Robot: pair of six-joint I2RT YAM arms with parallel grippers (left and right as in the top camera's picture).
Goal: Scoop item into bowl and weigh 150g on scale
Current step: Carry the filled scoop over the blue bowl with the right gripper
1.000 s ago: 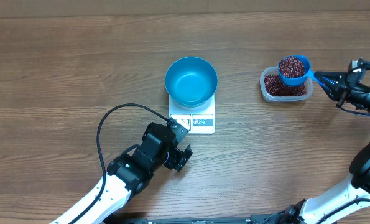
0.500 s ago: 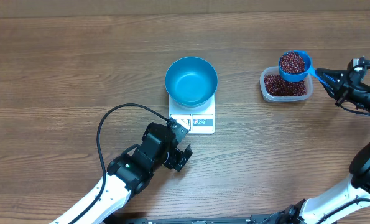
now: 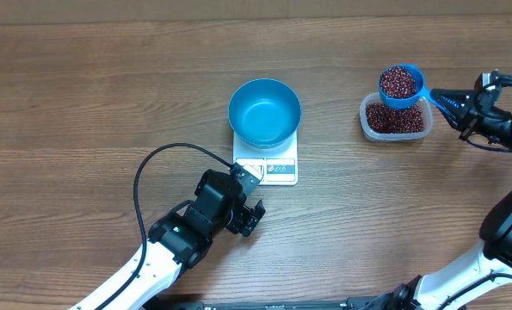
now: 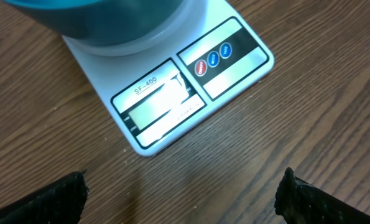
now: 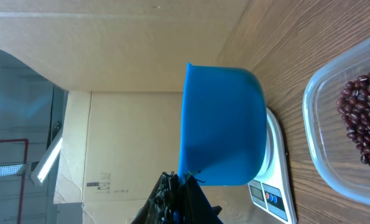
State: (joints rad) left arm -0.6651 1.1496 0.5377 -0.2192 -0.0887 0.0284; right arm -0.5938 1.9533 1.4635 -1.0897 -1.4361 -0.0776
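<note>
Right gripper [image 3: 459, 103] clamps the handle of a blue scoop [image 3: 422, 89] heaped with beans [image 3: 400, 82] above the clear tub [image 3: 364, 116]. It is well apart from the teal bowl [image 3: 265, 112] on the scale [image 3: 280, 170], where the left gripper [image 3: 256, 196] waits nearby, jaws wide apart.

The view is turned on its side, so the wooden table [image 5: 309, 37] fills the right part. A blue scoop [image 5: 225, 124] is seen side-on in the middle, raised off the wood; its contents are hidden. Its handle is gripped by the closed right gripper [image 5: 180, 190] at the bottom edge. A clear plastic tub [image 5: 321, 112] holding red-brown beans [image 5: 365, 118] is cut off at the right. Behind the scoop a white kitchen scale [image 5: 273, 199] is partly visible, its coloured buttons showing. The table's far edge is met by cardboard [image 5: 129, 43].
</note>
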